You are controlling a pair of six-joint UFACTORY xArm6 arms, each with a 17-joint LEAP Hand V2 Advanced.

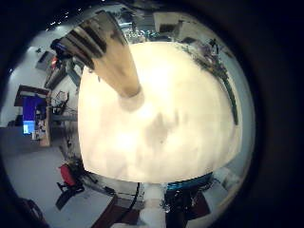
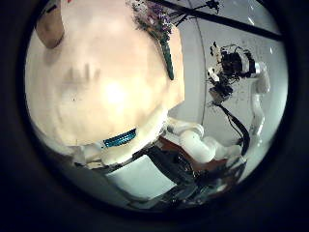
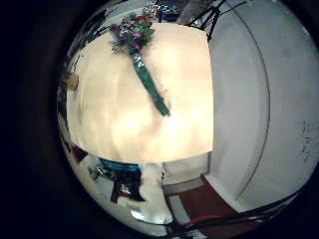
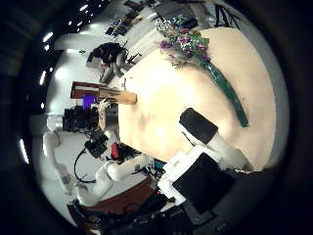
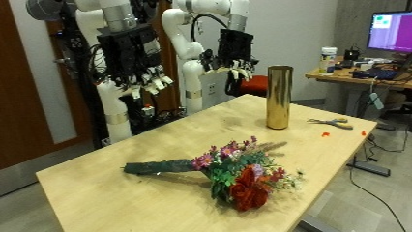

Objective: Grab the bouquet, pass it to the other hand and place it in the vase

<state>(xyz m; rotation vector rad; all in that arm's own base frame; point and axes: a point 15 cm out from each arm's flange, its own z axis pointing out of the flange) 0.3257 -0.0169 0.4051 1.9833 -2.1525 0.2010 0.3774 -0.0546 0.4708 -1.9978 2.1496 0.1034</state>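
Note:
In the outside view the bouquet (image 5: pixel 221 166) lies flat on the wooden table (image 5: pixel 116 188), with purple, pink and red flowers and a dark green wrapped stem. A tall gold vase (image 5: pixel 279 97) stands upright at the table's far end. My right hand (image 5: pixel 135 63) hangs open and empty above the table's edge, behind the stem end. My left hand (image 5: pixel 236 53) hangs open and empty beside the vase. The vase (image 1: pixel 109 52) shows in the left little finger side palm view. The bouquet shows in the left thumb side (image 2: pixel 159 29), right little finger side (image 3: pixel 140 50) and right thumb side (image 4: pixel 196 54) palm views.
A desk with a monitor (image 5: pixel 389 31) stands behind. The right thumb side palm view shows the vase (image 4: pixel 108 95) with my left hand (image 4: pixel 78 119) next to it.

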